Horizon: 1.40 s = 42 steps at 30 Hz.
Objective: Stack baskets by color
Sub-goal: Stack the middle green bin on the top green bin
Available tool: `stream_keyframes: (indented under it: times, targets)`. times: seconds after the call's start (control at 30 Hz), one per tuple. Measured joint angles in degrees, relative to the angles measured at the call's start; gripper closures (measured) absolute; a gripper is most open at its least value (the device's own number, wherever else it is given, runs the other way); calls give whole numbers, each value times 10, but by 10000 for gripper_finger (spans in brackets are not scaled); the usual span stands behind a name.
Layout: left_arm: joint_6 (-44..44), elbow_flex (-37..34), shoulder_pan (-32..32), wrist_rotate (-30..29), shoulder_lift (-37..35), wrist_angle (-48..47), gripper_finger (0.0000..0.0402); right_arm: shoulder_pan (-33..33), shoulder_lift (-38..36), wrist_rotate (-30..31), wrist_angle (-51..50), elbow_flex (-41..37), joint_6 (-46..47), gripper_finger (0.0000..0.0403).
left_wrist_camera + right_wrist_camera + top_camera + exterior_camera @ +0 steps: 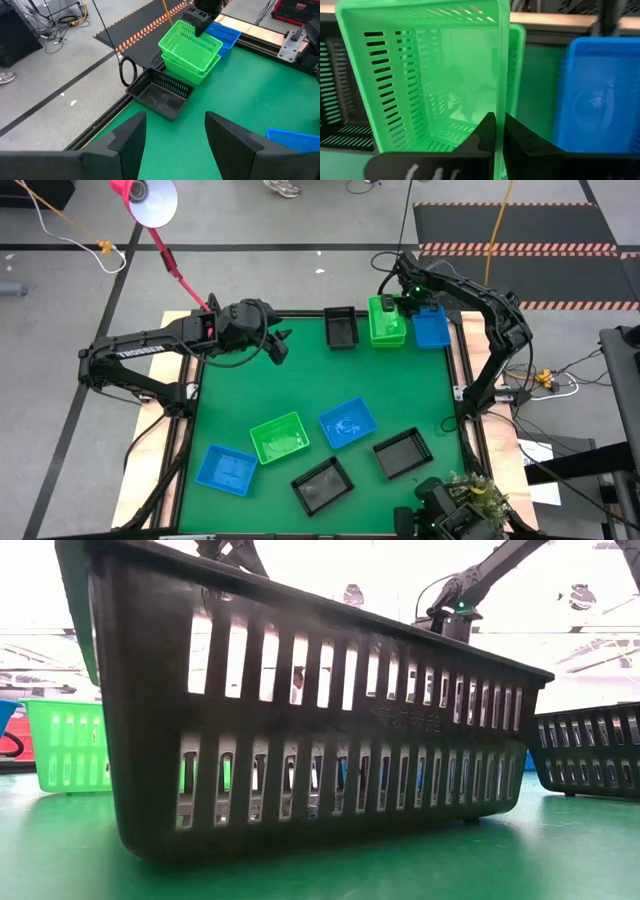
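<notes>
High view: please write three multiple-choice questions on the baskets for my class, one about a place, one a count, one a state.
1. Where does the green stack stand?
A. Between a black basket and a blue basket
B. Alone at the near edge
C. Inside a black basket

2. How many black baskets are there?
A. One
B. Two
C. Three

3. What is the right tool doing?
A. Hanging open in the air
B. Shut on the top green basket
C. Shut on a blue basket

Answers: 1 A, its neighbours flank it at the far edge; 2 C, one far, two near; 3 B, the fingers pinch its wall.
</notes>
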Motion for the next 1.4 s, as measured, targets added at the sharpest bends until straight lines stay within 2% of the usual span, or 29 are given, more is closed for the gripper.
stream_keyframes:
  times: [1.27,1.4]
  targets:
    - [-8,0,0,0,0,0,199,13,0,30,-3,-9,2,383]
    - [-8,0,0,0,0,0,199,13,0,30,-3,-9,1,368]
